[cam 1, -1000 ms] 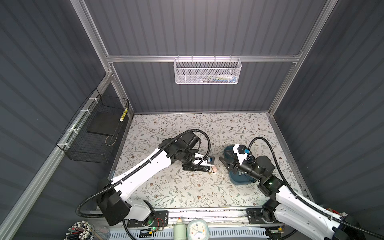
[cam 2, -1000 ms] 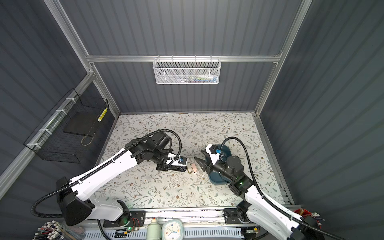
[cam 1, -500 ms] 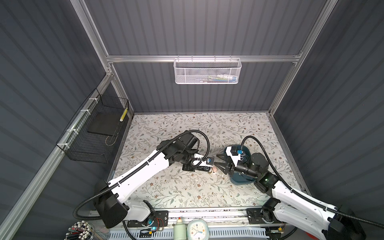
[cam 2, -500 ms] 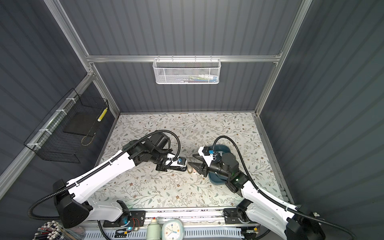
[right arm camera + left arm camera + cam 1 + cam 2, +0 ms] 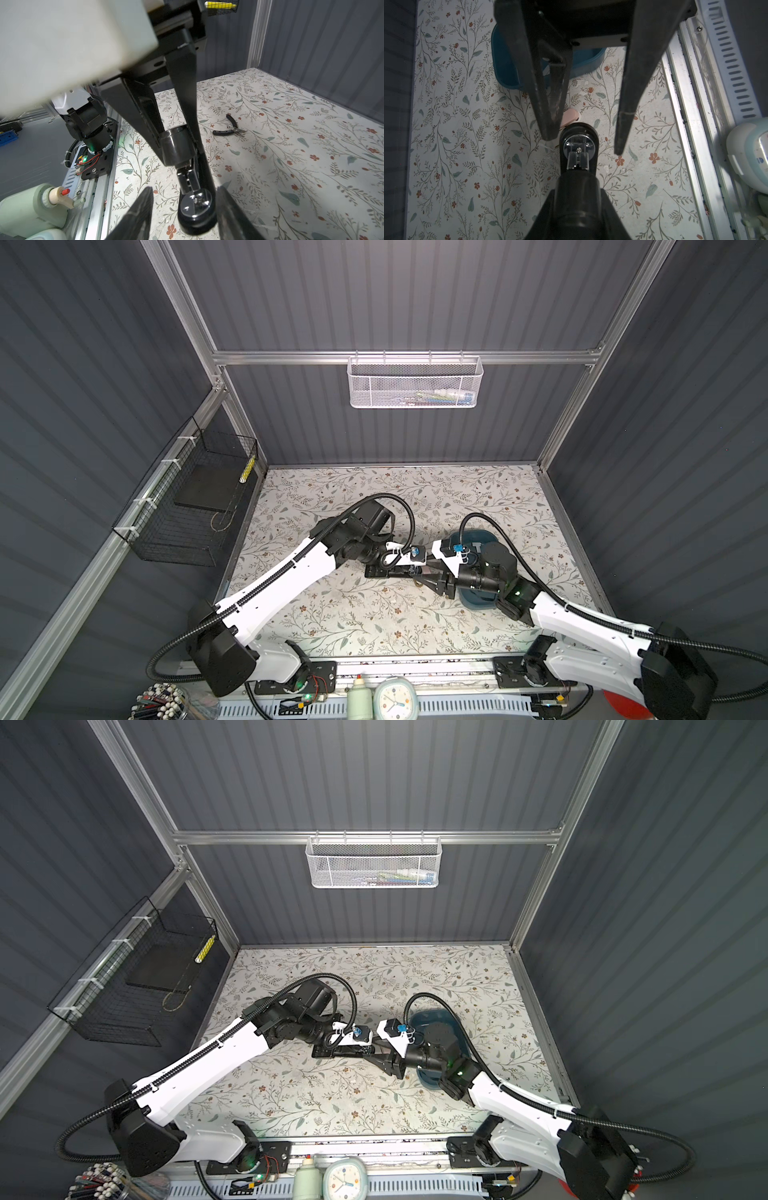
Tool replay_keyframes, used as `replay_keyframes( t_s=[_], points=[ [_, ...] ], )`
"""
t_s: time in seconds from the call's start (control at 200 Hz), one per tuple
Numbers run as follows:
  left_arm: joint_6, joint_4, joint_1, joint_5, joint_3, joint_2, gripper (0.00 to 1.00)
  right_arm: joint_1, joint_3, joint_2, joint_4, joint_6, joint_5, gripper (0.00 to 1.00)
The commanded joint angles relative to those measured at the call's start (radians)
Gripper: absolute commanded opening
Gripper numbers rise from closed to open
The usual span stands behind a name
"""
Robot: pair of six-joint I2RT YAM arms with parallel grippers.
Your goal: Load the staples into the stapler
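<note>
Stapler is held up over the middle of the worktop, black with a chrome front plate. The left pincer is clamped narrow on its top arm. The right pincer stands wide, one finger on each side of the rounded front of the base, gripping nothing. No staples can be made out in any view, and neither pincer carries one.

The pincers meet nose to nose, so a small error in closing could knock finger against finger. The base front is round and smooth. A squeeze off its middle would likely let it slip out or swing the stapler round, and the left grip on the top arm alone may not stop that. A pink thing on the table well below the stapler is out of the way.

At lower left in a top view, a jar holds pens. The blue dish sits under the right arm with its inside partly hidden; the staples may be there. On the left wall, the wire basket holds a dark slab and a yellow stick. Farthest back, the mesh basket holds a few tube-like things at its right end.
</note>
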Motion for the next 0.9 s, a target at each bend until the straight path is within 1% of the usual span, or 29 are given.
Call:
replay_keyframes(
  t_s=[0.0,0.17,0.34,0.4,0.47,0.515,0.555,0.625,0.85,0.896],
  points=[
    [0.002,0.013,0.003,0.091,0.021,-0.038,0.00,0.015,0.031,0.011,-0.024,-0.038,0.019,0.51],
    [0.014,0.002,0.003,0.154,0.021,-0.045,0.00,0.030,0.047,0.032,-0.049,-0.063,0.038,0.50],
    [0.020,-0.009,0.003,0.178,0.026,-0.039,0.00,0.045,0.054,0.045,-0.051,-0.076,0.044,0.45],
    [0.026,-0.014,0.003,0.192,0.025,-0.034,0.00,0.048,0.053,0.046,-0.048,-0.079,0.045,0.40],
    [0.031,-0.022,0.003,0.207,0.027,-0.026,0.00,0.049,0.054,0.046,-0.041,-0.072,0.049,0.30],
    [0.031,-0.026,0.004,0.210,0.032,-0.020,0.00,0.049,0.055,0.045,-0.039,-0.065,0.055,0.28],
    [0.034,-0.030,0.003,0.210,0.033,-0.014,0.00,0.049,0.055,0.046,-0.036,-0.064,0.057,0.29],
    [0.035,-0.032,0.003,0.209,0.034,-0.007,0.00,0.049,0.051,0.045,-0.029,-0.057,0.061,0.38],
    [0.034,-0.033,0.003,0.210,0.033,0.007,0.00,0.049,0.036,0.036,0.007,-0.042,0.056,0.43],
    [0.035,-0.033,0.003,0.209,0.033,0.011,0.00,0.049,0.029,0.028,0.018,-0.036,0.057,0.47]
  ],
)
